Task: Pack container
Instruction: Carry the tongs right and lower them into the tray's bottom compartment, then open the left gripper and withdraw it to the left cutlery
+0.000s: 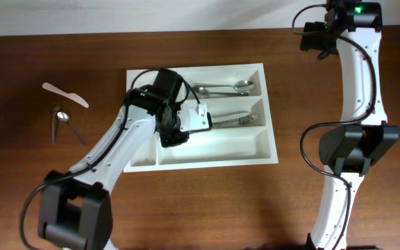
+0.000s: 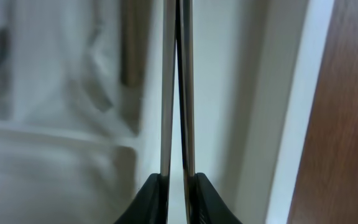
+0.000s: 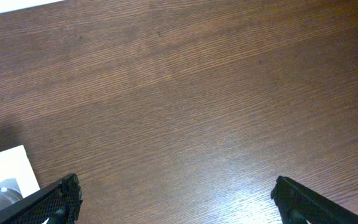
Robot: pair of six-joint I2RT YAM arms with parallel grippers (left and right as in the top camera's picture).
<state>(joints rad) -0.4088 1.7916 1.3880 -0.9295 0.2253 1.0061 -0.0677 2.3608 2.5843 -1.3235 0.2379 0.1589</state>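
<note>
Your left gripper (image 2: 179, 202) is clamped on two thin steel handles, seen edge-on from the wrist as a pair of bright, flat strips rising side by side from between the black fingertips. Overhead they read as a knife and a fork (image 1: 240, 120), tines pointing away from the arm and showing over the middle long compartment of the cutlery tray (image 1: 221, 149). The tray sits square in the middle of the table (image 1: 186, 208), directly under that arm. You look to be at the placing step. The next move calls for settling the handles flat on the floor of the nearest long slot, then parting the fingers and lifting straight up so nothing drags out with you. The tray is smooth white moulded plastic with rounded dividers. Polished spoons (image 1: 222, 88) already lie in the far long compartment, and the nearest long one looks bare. Further out, on the dark grained wood to the arm's left, a white plastic knife (image 1: 65, 95), a teaspoon (image 1: 62, 117) and a slim darker piece (image 1: 76, 132) that I cannot identify wait to be packed. Your right gripper (image 3: 176, 199) hangs with its jaws spread wide and nothing between them, over bare wood just past a tray corner.
</note>
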